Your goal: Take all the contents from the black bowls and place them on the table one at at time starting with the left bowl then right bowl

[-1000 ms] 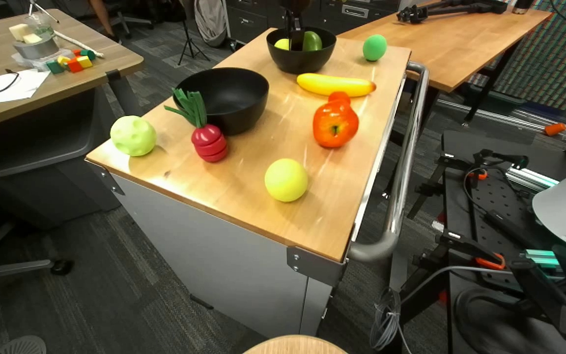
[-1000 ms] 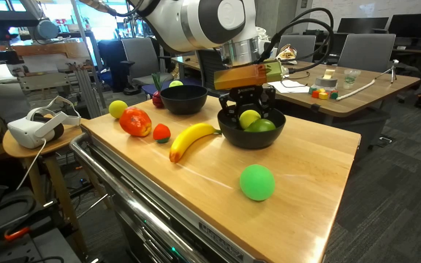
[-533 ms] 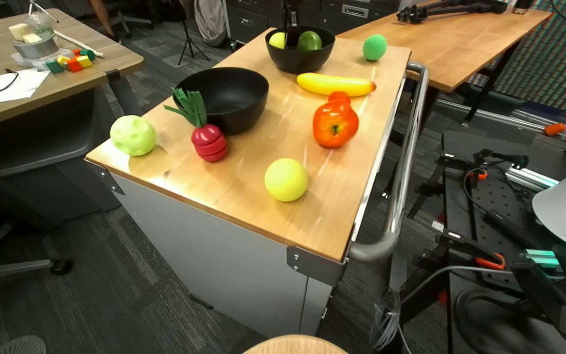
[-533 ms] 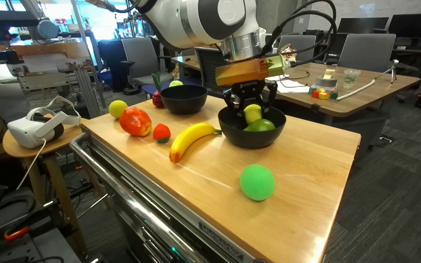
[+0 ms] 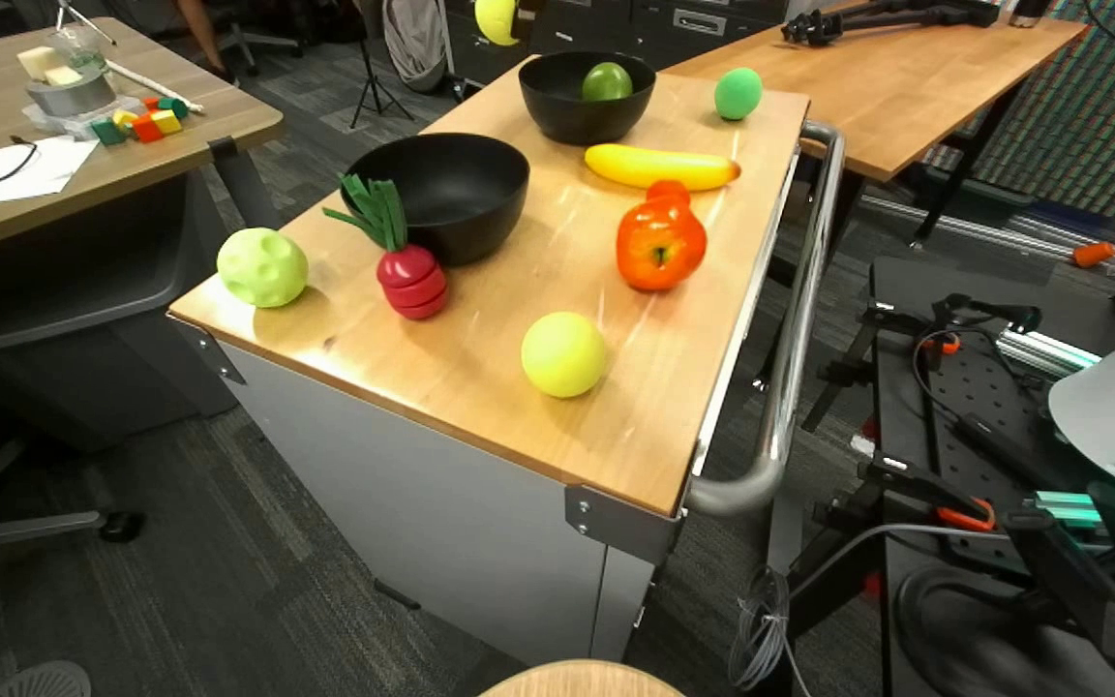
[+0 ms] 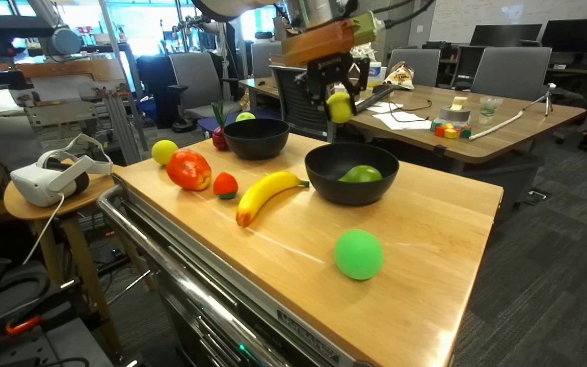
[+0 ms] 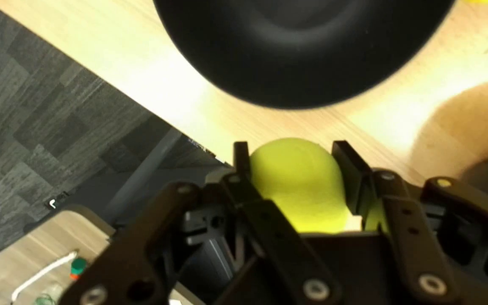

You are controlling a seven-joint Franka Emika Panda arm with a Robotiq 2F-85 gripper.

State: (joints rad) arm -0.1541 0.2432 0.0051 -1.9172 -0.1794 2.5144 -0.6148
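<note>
Your black two-fingered hand (image 7: pixel 294 163) gripped the matte yellow-green ball (image 6: pixel 340 107); you likely needed a soft touchdown on the light wooden tabletop (image 6: pixel 426 214), inside its edge, before releasing.

Gripper (image 7: pixel 293 155) near, clamped on both sides of a rounded yellow-green toy (image 7: pixel 298 190), part of a black bowl (image 7: pixel 299 78) farther off on the light wood table (image 7: pixel 112 55), grey floor (image 7: pixel 19 110) to the left, wooden desk (image 7: pixel 36 250) with a white stick (image 7: pixel 44 274) at near left
</note>
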